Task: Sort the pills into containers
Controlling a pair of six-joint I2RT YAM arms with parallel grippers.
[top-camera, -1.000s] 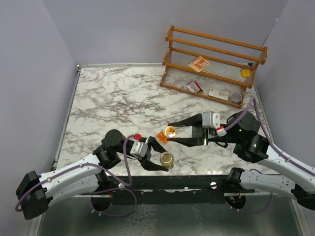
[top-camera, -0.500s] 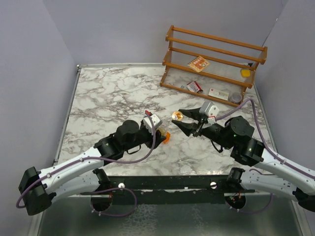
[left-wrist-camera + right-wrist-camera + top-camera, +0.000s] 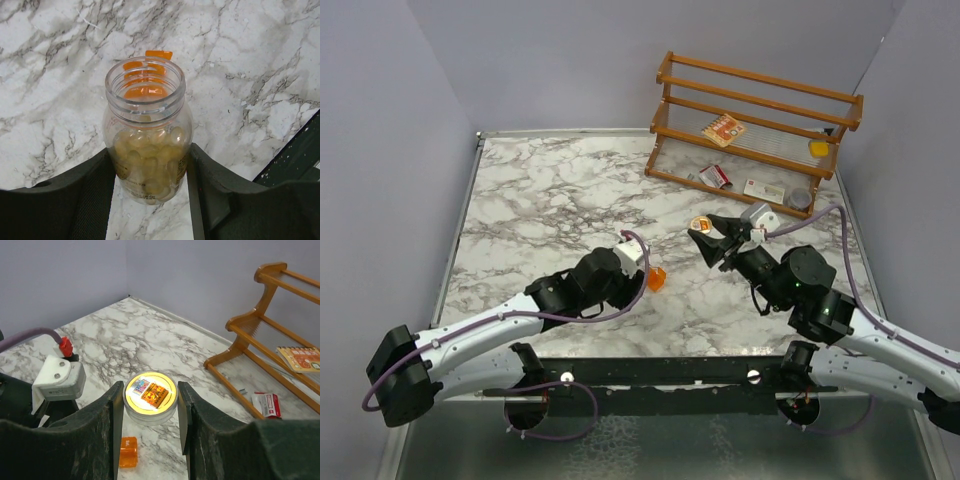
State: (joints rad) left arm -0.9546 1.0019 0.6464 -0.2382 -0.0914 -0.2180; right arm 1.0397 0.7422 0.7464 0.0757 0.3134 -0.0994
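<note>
Clenched in left gripper, centre frame: clear round jar of tan pills; in right gripper: shallow yellow disc.

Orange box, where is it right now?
In the top view the orange box lies on the marble table near the middle, just right of the left gripper, which holds the open pill jar.

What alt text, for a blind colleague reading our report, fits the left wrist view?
An open clear jar of tan-yellow pills is gripped between the two black fingers of the left tool over a marble table. A small orange box lies on the marble beyond the jar's mouth, partly seen through it.
</note>
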